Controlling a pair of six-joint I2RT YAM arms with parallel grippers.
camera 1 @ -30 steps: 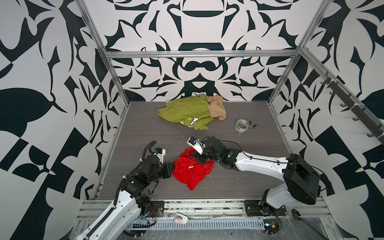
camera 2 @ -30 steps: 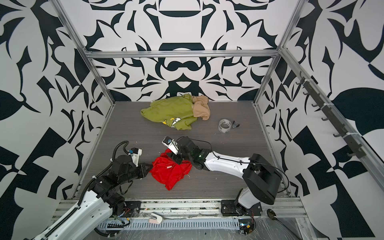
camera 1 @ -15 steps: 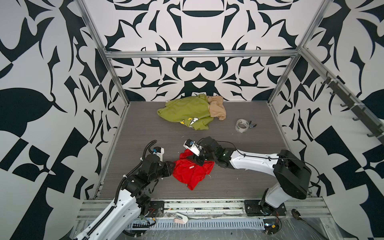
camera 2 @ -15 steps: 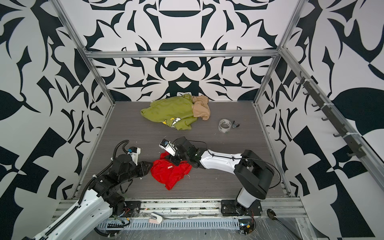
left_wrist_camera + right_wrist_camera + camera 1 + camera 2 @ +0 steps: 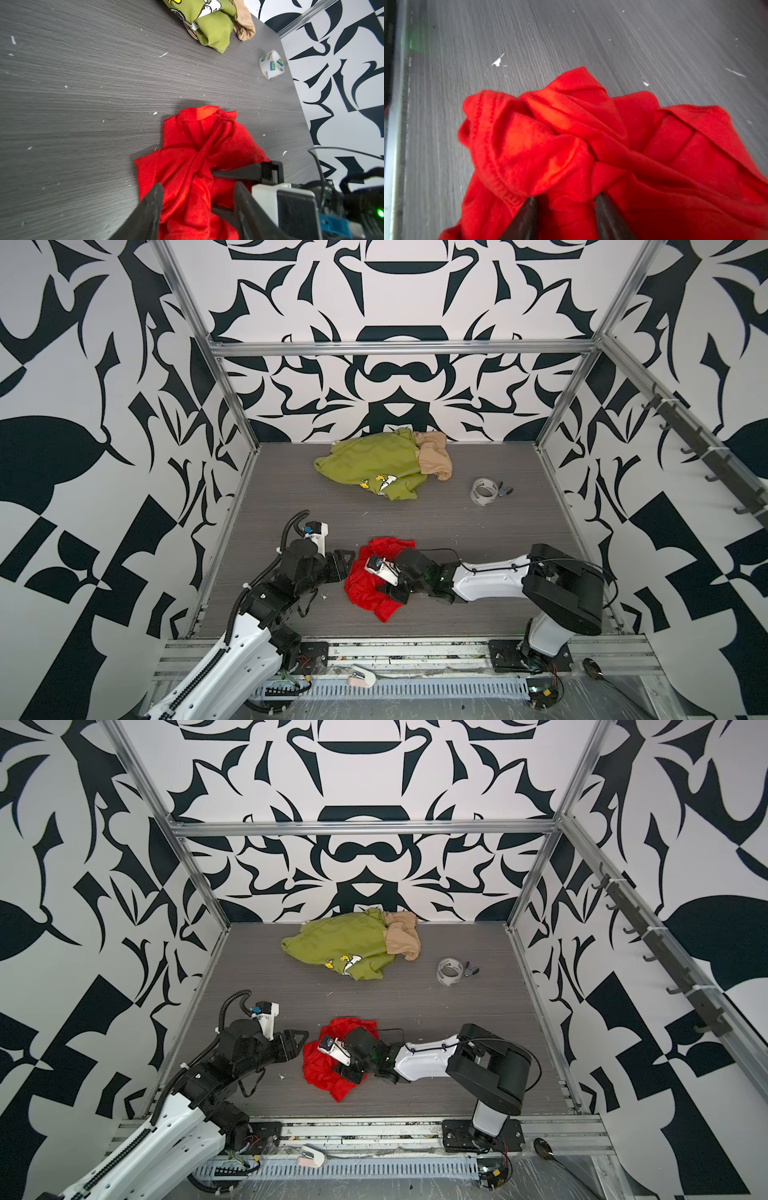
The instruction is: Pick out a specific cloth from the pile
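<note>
At the near left of the grey surface (image 5: 291,506), the left end effector (image 5: 348,563) is seen held up and pointed toward the middle, its tips at the left edge of the cloth (image 5: 362,587). In the left wrist view its jaws are shown well parted. Red folds lie below the fingers (image 5: 154,199) and nothing is pinched. The cloth, bright red and crumpled, is spread on the surface near the front, between the two arms and well apart from the pile (image 5: 399,464). From the right, the right end effector (image 5: 388,592) is laid across the cloth. In the right wrist view a thick bunch of fabric is gathered between its half-parted jaws, with creases drawn toward them, but the cloth is not yet gripped. At the back of the surface the pile is made up of an olive-green shirt (image 5: 365,458) with a cartoon print and, touching its right side, a beige cloth (image 5: 432,456). Further right, a roll of tape (image 5: 484,491) is seen with a small dark clip beside it.
</note>
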